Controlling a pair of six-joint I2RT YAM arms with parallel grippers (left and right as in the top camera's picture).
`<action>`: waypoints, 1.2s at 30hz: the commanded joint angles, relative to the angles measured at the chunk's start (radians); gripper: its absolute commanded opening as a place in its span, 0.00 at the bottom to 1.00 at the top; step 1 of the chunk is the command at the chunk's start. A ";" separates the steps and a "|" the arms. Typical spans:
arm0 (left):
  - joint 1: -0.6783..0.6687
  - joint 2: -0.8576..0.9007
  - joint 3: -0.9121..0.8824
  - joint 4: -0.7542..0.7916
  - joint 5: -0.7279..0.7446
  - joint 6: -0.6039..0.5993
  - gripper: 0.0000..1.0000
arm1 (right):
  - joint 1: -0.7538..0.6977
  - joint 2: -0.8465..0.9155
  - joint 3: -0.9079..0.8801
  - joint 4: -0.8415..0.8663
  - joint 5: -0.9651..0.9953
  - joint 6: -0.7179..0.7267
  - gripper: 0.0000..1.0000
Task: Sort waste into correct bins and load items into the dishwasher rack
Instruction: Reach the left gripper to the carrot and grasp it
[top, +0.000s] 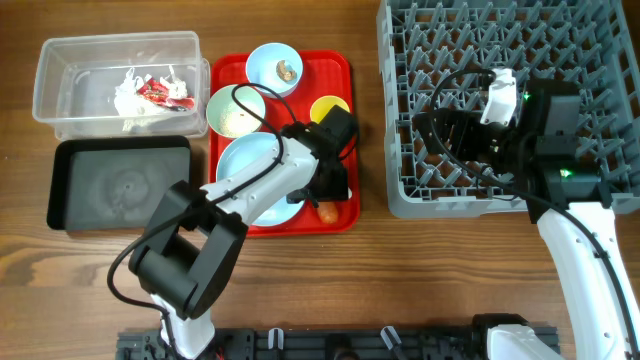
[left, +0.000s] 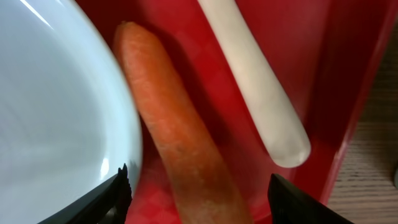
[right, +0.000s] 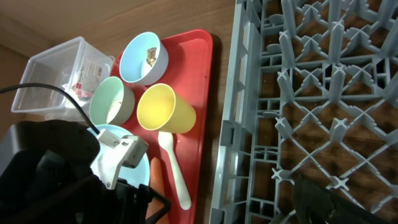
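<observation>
Both arms have white links and black joints. The left arm (top: 255, 185), at frame centre, carries a looping black cable. The right arm (top: 585, 250), lower right, shows small green lights.

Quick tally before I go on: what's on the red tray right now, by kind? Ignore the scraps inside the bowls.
Bowls: 2, the light blue bowl and the pale green bowl
Cups: 1, the yellow cup
Plates: 1, the light blue plate
Spoons: 1, the white spoon
Carrots: 1, the orange carrot
Total on the red tray: 6
</observation>
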 joint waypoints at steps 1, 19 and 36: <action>-0.001 0.018 -0.008 0.004 -0.014 0.014 0.72 | -0.002 0.008 0.014 0.006 0.018 0.008 1.00; -0.019 -0.033 0.119 -0.159 -0.055 0.120 0.53 | -0.002 0.008 0.014 0.021 0.019 0.007 1.00; -0.101 -0.030 -0.020 0.005 -0.047 0.063 0.56 | -0.002 0.008 0.014 0.019 0.018 0.008 1.00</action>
